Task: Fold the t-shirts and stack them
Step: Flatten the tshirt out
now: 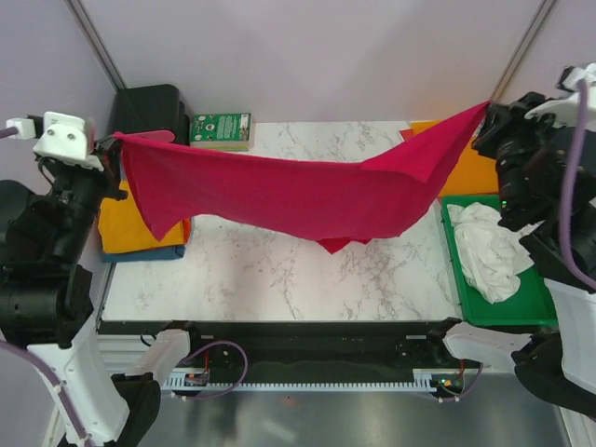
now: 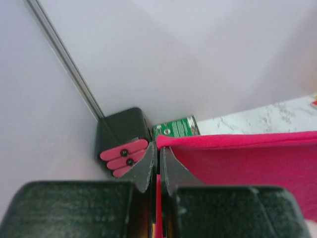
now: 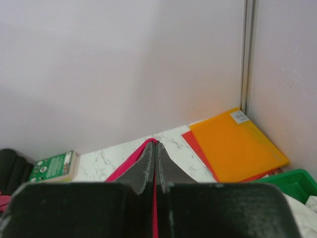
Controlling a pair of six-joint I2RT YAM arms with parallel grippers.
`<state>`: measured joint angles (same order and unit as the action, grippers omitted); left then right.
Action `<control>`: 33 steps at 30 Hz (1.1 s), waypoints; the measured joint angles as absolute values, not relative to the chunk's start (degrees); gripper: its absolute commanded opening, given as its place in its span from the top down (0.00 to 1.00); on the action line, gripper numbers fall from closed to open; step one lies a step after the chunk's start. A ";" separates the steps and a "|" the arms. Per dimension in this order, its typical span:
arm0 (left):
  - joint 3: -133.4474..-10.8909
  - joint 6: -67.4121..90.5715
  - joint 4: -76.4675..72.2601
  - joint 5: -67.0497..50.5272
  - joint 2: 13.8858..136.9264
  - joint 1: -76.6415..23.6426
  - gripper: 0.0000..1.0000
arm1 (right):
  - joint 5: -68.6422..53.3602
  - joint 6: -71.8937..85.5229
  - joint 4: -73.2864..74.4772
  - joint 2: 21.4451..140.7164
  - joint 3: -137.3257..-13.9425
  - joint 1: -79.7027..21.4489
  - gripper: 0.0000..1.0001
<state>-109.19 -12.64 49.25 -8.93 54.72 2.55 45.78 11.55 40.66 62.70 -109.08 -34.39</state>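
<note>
A crimson-red t-shirt hangs stretched in the air across the marble table, sagging in the middle with its lower edge near the tabletop. My left gripper is shut on its left corner, and the cloth runs off to the right of the fingertips. My right gripper is shut on the right corner, with a red edge showing at its tips. A folded golden-yellow shirt lies on a blue one at the left. A crumpled white shirt lies in the green tray.
An orange plastic sheet lies over a red sheet at the back right corner. A green book and a black chest with small pink drawers stand at the back left. Walls close in the table behind and at both sides.
</note>
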 measured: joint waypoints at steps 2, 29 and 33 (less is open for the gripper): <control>-113.34 -12.34 50.24 -8.82 54.83 2.55 0.98 | 44.62 10.31 41.30 64.05 -115.90 -34.39 1.00; -106.69 -9.91 51.11 -12.40 48.21 2.55 0.98 | 47.99 5.91 38.89 63.16 -119.98 -34.50 1.00; -97.89 -9.93 47.92 -12.34 50.30 2.55 0.98 | 49.84 5.91 34.92 65.23 -112.75 -34.44 1.00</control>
